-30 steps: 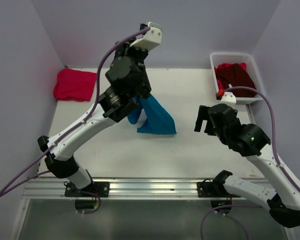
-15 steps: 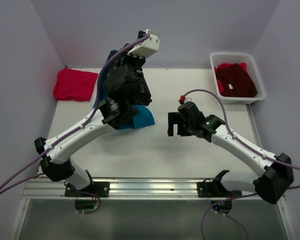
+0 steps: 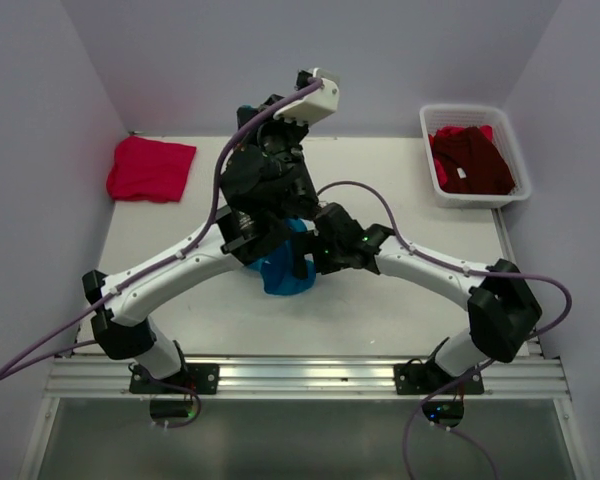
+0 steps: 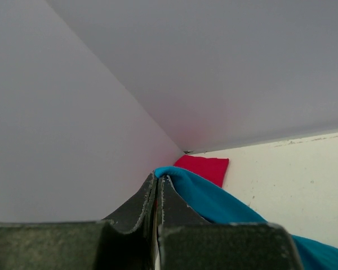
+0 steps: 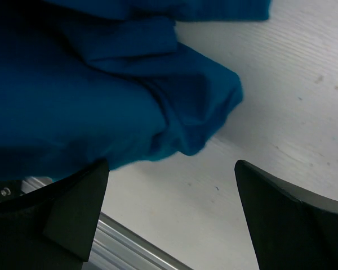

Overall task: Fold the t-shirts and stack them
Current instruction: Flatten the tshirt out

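Note:
The teal-blue t-shirt (image 3: 285, 272) hangs in a bunch over the middle of the table, its lower part resting there. My left gripper (image 4: 158, 178) is shut on a fold of this cloth (image 4: 214, 197) and holds it up. My right gripper (image 3: 306, 256) is low beside the bunched lower end (image 5: 158, 95). It is open, with the shirt's hanging tip above the gap and bare table between its fingers (image 5: 73, 216). The pinkish-red t-shirt (image 3: 150, 168) lies folded in the far left corner. The dark maroon t-shirt (image 3: 470, 160) lies in the basket.
The white mesh basket (image 3: 462, 108) stands at the far right corner. Walls close in the table at the back and both sides. A metal rail (image 3: 300, 372) runs along the near edge, between the arm bases.
My right arm has swung left across the table to the teal shirt, its jaws still wide. The left gripper stayed about where it was and the shirt has gathered from a spread drape into a bunch.

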`<act>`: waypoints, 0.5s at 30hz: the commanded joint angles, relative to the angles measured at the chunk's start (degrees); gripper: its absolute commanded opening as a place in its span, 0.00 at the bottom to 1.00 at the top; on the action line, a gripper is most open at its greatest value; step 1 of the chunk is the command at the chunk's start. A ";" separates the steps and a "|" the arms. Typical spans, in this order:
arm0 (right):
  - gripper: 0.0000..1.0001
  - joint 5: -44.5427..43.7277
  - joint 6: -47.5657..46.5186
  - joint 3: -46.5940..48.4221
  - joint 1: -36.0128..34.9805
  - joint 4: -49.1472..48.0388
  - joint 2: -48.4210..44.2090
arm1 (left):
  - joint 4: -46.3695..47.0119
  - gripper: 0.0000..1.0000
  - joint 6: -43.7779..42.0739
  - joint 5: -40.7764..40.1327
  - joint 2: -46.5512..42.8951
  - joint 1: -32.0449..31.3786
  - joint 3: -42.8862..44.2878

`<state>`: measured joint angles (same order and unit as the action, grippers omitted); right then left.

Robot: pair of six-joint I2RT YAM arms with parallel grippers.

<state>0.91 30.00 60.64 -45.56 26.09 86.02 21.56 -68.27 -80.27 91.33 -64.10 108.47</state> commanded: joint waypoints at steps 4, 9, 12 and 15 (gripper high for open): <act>0.99 -0.38 -2.31 10.28 -4.45 -4.11 7.58 | 5.16 0.00 -3.62 -1.38 0.43 -2.96 1.40; 0.99 -3.80 -4.16 17.22 -4.98 -2.54 14.34 | 8.31 0.00 -6.87 -3.40 -0.54 -4.81 -1.06; 0.99 -9.42 -5.74 18.72 -4.98 0.28 14.36 | 13.32 0.00 -10.82 -4.45 -2.81 -5.43 -3.61; 0.99 -10.84 -6.79 17.32 -4.98 0.89 12.52 | 13.51 0.00 -11.10 -4.81 -4.31 -5.43 -5.02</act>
<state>-5.52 25.67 76.93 -50.57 25.32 100.86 29.17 -75.77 -84.07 90.94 -69.19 104.07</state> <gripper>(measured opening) 0.986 0.009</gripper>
